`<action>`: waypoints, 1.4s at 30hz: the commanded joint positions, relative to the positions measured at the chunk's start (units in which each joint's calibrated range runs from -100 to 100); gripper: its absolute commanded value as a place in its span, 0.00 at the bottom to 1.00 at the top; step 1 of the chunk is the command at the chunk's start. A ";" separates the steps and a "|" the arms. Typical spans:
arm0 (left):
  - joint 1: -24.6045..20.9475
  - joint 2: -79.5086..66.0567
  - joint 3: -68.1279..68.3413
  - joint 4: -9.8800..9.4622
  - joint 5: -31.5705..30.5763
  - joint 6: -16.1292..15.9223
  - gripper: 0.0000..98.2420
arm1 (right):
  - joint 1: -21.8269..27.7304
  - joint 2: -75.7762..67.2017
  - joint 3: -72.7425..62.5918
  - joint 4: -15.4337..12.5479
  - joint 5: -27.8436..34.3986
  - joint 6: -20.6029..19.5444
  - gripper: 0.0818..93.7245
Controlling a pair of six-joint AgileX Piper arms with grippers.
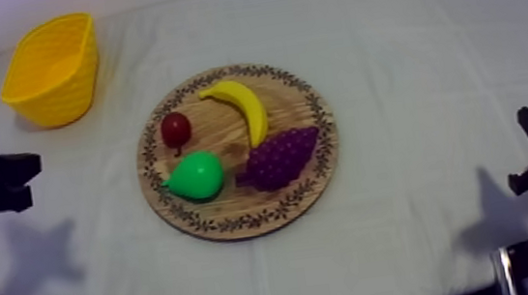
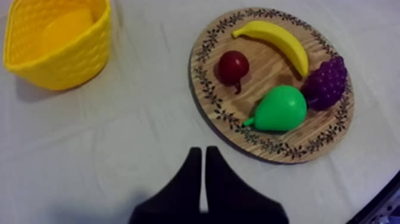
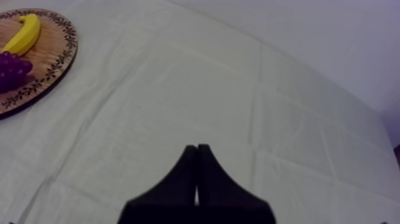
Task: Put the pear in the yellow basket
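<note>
The pear point(image 2: 280, 108) lies on the round wooden board point(image 2: 262, 65), at the board's side nearest my left gripper point(image 2: 202, 154), its narrow end turned toward the rim. The bunch of grapes point(image 2: 326, 83) sits just beside it; the small red fruit point(image 2: 233, 65) is near it; the banana point(image 2: 280, 39) follows the board's far rim. The yellow basket point(image 2: 89, 65) stands off the board, well apart from it, on the left arm's side. The left gripper hovers over bare cloth just short of the board, jaws pressed together on nothing; the right gripper point(image 3: 197, 149) hovers over cloth well apart from the board's other side, jaws likewise pressed together. The task looks unstarted, so the step in hand is the reach. The left arm seems better placed; it must spread its jaws, then descend over the pear's broad body without nudging the grapes.
</note>
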 commanded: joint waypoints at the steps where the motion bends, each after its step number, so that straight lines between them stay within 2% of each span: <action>1: 0.81 5.11 -6.06 -0.81 3.61 0.84 0.00 | -0.03 -0.03 -0.02 0.00 0.02 0.04 0.00; 6: 3.60 13.19 -14.52 -2.43 8.99 1.55 0.00 | -0.03 -0.03 -0.02 0.00 0.02 0.03 0.00; 21: 13.28 35.80 -34.21 -7.68 19.41 3.66 0.00 | -0.03 -0.03 -0.02 0.00 0.02 0.01 0.00; 27: 15.78 43.16 -40.73 -8.44 21.73 5.99 0.00 | -0.03 -0.03 -0.02 0.00 0.02 0.04 0.00; 30: 17.22 45.67 -42.72 -8.46 21.95 6.09 0.00 | -0.03 -0.03 -0.02 0.00 0.02 0.04 0.00; 33: 18.32 47.54 -44.51 -8.21 22.10 3.38 0.00 | -0.03 -0.03 -0.02 0.00 0.02 0.04 0.00; 42: 18.95 50.86 -45.91 -8.43 24.58 -12.82 0.00 | -0.03 -0.03 -0.02 0.00 0.02 0.03 0.00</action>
